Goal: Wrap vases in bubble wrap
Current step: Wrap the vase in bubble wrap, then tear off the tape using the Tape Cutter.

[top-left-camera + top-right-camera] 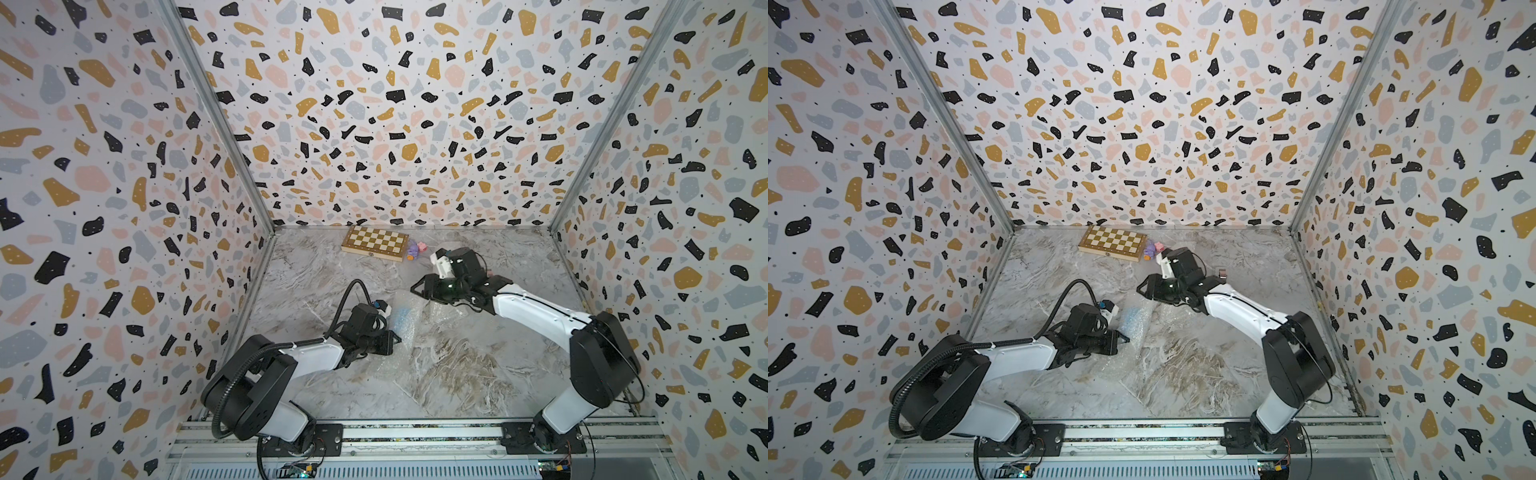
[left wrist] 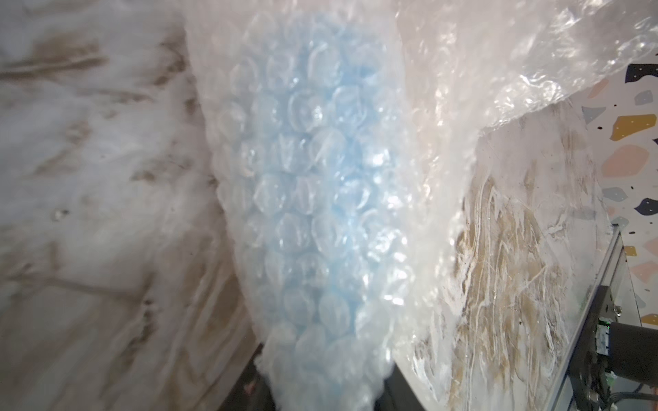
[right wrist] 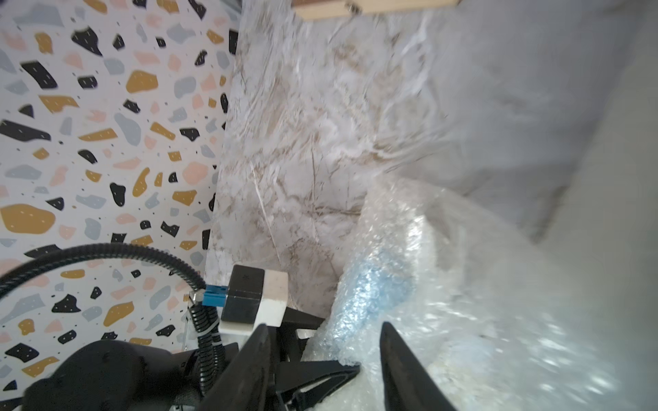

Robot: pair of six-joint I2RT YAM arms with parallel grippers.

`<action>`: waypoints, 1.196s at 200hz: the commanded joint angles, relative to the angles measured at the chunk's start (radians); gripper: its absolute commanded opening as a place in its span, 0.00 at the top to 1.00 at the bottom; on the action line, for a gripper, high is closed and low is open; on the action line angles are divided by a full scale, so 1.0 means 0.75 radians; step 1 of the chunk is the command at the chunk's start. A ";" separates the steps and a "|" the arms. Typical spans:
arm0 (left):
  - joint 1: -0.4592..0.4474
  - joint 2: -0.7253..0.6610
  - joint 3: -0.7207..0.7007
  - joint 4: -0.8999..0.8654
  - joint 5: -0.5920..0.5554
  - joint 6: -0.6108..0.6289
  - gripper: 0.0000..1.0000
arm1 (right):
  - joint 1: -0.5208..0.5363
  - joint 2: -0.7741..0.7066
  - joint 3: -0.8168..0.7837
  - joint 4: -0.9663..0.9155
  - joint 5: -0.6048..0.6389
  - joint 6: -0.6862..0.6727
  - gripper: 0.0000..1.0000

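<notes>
The light blue vase [image 2: 306, 170] lies on its side inside bubble wrap [image 2: 445, 106]. In both top views it is a bluish patch [image 1: 401, 318] [image 1: 1130, 319] at the table's middle. My left gripper [image 1: 398, 337] [image 2: 325, 384] is shut on the near end of this wrapped bundle, a dark finger on each side. My right gripper [image 1: 415, 289] [image 3: 324, 338] hovers just past the far end of the bundle. Its fingers [image 3: 395, 356] stand apart over the loose wrap and clamp nothing. More bubble wrap [image 1: 440, 316] spreads flat on the marble towards the right arm.
A wooden chessboard [image 1: 374, 243] lies at the back wall, with small coloured toys [image 1: 415, 249] beside it. Patterned walls close in three sides. The arms' mounting rail [image 1: 415, 432] runs along the front edge.
</notes>
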 commanded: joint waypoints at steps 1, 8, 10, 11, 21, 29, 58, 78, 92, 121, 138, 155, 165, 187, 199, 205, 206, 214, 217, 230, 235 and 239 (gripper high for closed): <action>-0.002 0.042 0.022 0.037 0.110 0.041 0.63 | -0.164 -0.152 -0.047 -0.150 0.071 -0.113 0.48; -0.002 0.056 0.026 0.051 0.123 0.036 0.64 | -0.235 -0.181 -0.059 -0.162 0.066 -0.146 0.47; -0.002 0.058 0.028 0.054 0.128 0.037 0.64 | -0.259 -0.190 -0.062 -0.172 0.064 -0.155 0.47; -0.002 0.061 0.029 0.054 0.130 0.037 0.64 | -0.271 -0.192 -0.062 -0.176 0.061 -0.158 0.47; -0.004 0.079 0.050 0.039 0.142 0.047 0.64 | -0.395 -0.214 -0.071 -0.214 0.010 -0.197 0.47; -0.004 0.092 0.071 0.018 0.144 0.057 0.64 | -0.494 -0.226 -0.087 -0.228 -0.048 -0.233 0.47; -0.008 0.113 0.111 -0.016 0.165 0.079 0.61 | -0.794 -0.194 -0.092 -0.309 -0.187 -0.374 0.45; -0.015 0.141 0.153 -0.069 0.166 0.100 0.61 | -0.949 -0.130 -0.179 -0.227 -0.352 -0.373 0.45; -0.020 0.156 0.189 -0.128 0.156 0.130 0.61 | -0.989 -0.074 -0.196 -0.201 -0.362 -0.385 0.44; -0.024 0.153 0.199 -0.146 0.172 0.150 0.61 | -1.000 0.038 -0.115 -0.196 -0.366 -0.448 0.44; -0.026 0.151 0.185 -0.115 0.183 0.146 0.61 | -1.010 0.123 -0.094 -0.130 -0.412 -0.419 0.44; -0.026 0.149 0.190 -0.123 0.181 0.136 0.61 | -0.974 0.224 0.003 -0.208 -0.388 -0.497 0.46; -0.026 0.149 0.193 -0.132 0.188 0.135 0.61 | -0.974 0.259 0.027 -0.199 -0.415 -0.497 0.46; -0.026 0.133 0.172 -0.117 0.177 0.125 0.61 | -0.963 0.297 0.057 -0.162 -0.444 -0.486 0.47; -0.026 0.131 0.176 -0.130 0.171 0.125 0.61 | -0.961 0.336 0.076 -0.168 -0.466 -0.486 0.48; -0.026 0.132 0.178 -0.132 0.170 0.126 0.61 | -0.956 0.356 0.087 -0.175 -0.479 -0.492 0.49; -0.026 0.133 0.177 -0.132 0.169 0.126 0.61 | -0.956 0.358 0.090 -0.177 -0.480 -0.494 0.49; -0.026 0.133 0.178 -0.132 0.167 0.125 0.61 | -0.946 0.372 0.101 -0.188 -0.471 -0.501 0.49; -0.026 0.132 0.178 -0.132 0.166 0.124 0.61 | -0.943 0.372 0.102 -0.186 -0.470 -0.500 0.49; -0.026 0.132 0.179 -0.133 0.166 0.122 0.61 | -0.922 0.376 0.109 -0.169 -0.482 -0.507 0.49; -0.026 0.133 0.180 -0.136 0.164 0.122 0.61 | -0.916 0.387 0.122 -0.182 -0.482 -0.513 0.49; -0.026 0.135 0.182 -0.140 0.162 0.122 0.61 | -0.914 0.396 0.131 -0.193 -0.485 -0.517 0.49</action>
